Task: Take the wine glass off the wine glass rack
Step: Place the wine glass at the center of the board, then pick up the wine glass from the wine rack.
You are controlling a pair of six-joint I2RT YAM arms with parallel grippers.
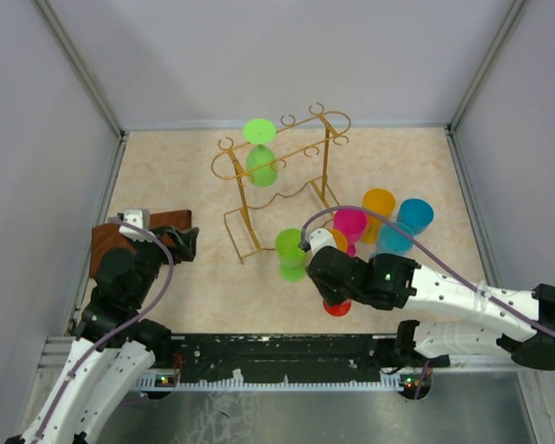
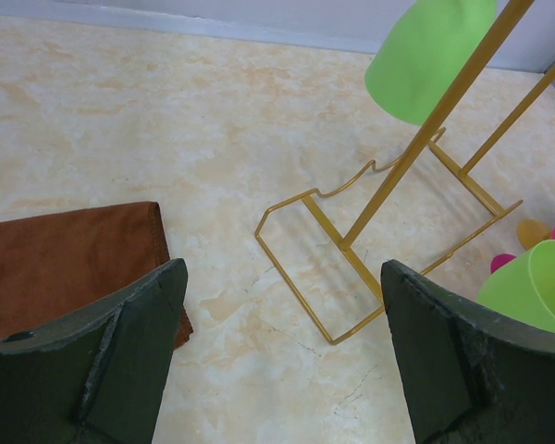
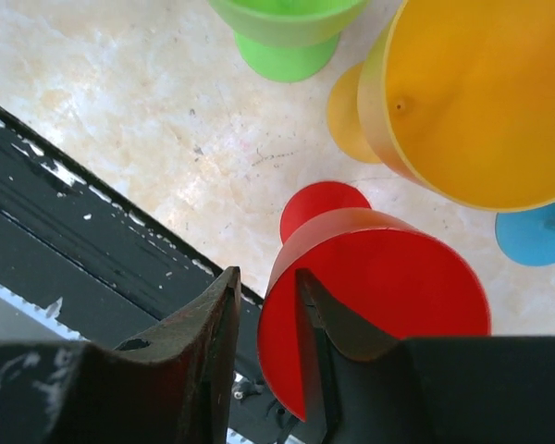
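The gold wine glass rack [image 1: 241, 199] stands at mid-table, and a green wine glass [image 1: 261, 165] hangs upside down from its top rails. The left wrist view shows the rack's upright [image 2: 407, 157] and that glass's bowl [image 2: 425, 55]. My left gripper [image 2: 282, 268] is open over bare table left of the rack, holding nothing. My right gripper [image 3: 265, 275] straddles the rim of a red glass [image 3: 398, 277] standing upright near the table's front edge. One finger is inside the bowl. The other is outside, with a gap to the wall, so the jaws are open.
A green glass [image 1: 291, 250], a pink one [image 1: 350, 225], two orange ones [image 1: 378, 205] and two blue ones [image 1: 413, 215] stand right of the rack. A brown cloth [image 1: 120, 236] lies at the left. A black rail [image 3: 74, 231] borders the near edge.
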